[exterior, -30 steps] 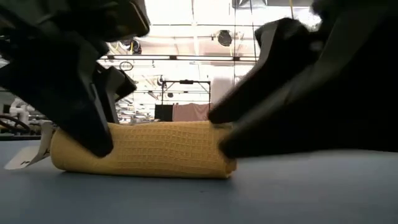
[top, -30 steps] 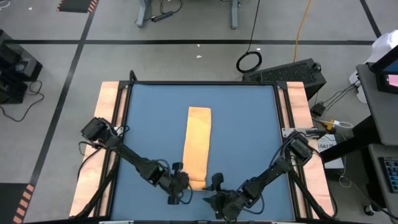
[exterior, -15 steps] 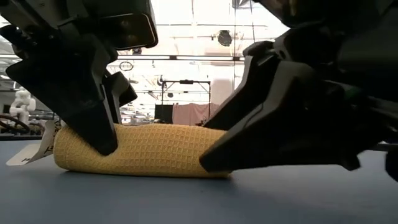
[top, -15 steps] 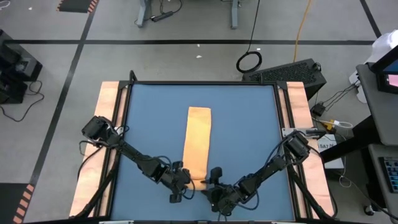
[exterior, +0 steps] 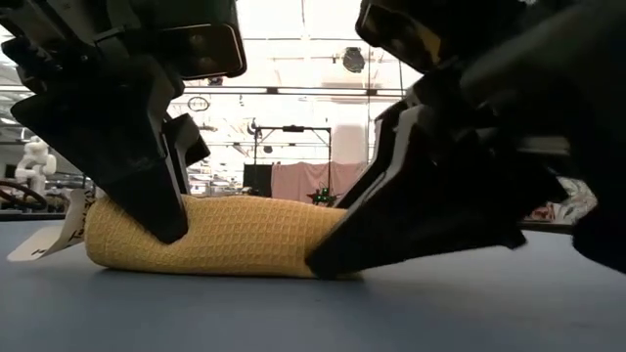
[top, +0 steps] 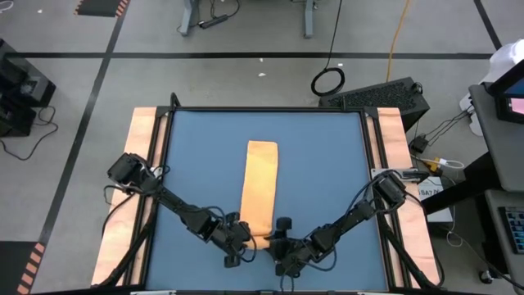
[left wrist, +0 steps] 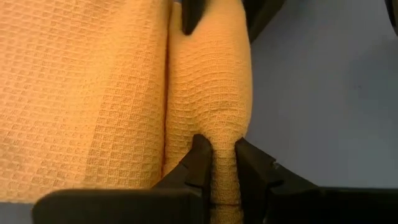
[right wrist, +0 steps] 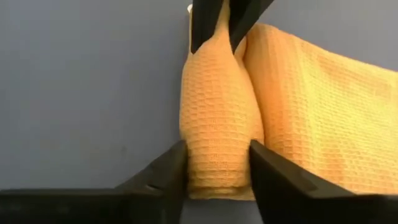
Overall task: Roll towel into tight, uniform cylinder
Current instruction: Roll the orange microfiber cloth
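Blue table: part-rolled towel between 2 claws.

You have open blue table mat either side of the flat orange-yellow waffle-weave towel. Both dark grippers crowd its rolled near end.

Orange-yellow waffle-weave towel with a white tag on a plain blue table, dark grippers

Two dark jointed arms; black cables
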